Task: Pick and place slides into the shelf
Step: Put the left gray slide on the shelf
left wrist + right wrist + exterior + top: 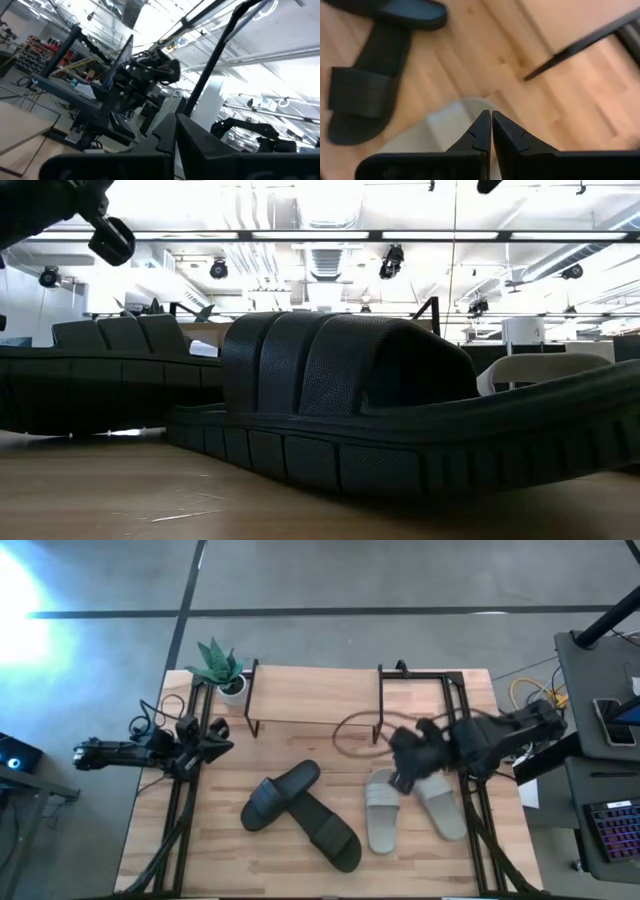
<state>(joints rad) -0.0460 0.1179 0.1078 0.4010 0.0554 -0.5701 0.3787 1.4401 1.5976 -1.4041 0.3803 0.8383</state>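
the slides [380,815] lie low in the high view, black pair centre, pale pair right, the shelf [315,700] above them empty. my right gripper [491,131] hangs closed over a pale slide; descending like this would shove it away.

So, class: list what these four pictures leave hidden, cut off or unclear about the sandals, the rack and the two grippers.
- Pale grey-white slides: the low view hides them behind the black ribbed slides.
- Low wood-topped shelf: the black slides cover most of it in the low view.
- Right gripper: shut above a pale slide whose outline is blurred.
- Left gripper: its wrist view shows mostly the room, no slide.
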